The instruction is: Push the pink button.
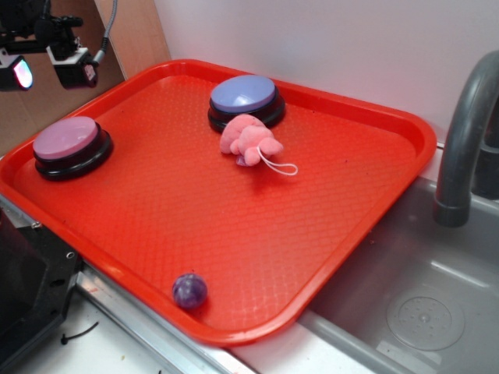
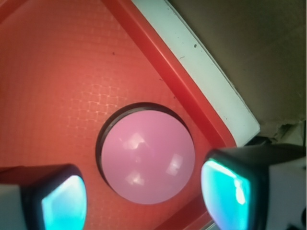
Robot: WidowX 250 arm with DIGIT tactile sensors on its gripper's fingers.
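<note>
One red textured plastic tray point(image 1: 312, 226) holds two domed push buttons: one pink button point(image 1: 66, 139) near its left rim, one blue-lavender button point(image 1: 243, 93) at the back. One pink plush toy point(image 1: 249, 140) and one small purple ball point(image 1: 189, 290) also lie there. The black gripper point(image 1: 47, 66) hangs released above the pink button, apart from it.

Your tray layout, from the exterior view.

On the tray point(image 1: 366, 202), the pink button point(image 1: 68, 139) sits far left, the second button point(image 1: 244, 95) at the back, the plush toy point(image 1: 249, 140) touching its front, the small ball point(image 1: 189, 290) near the front rim; the sink point(image 1: 437, 312) lies right.
</note>
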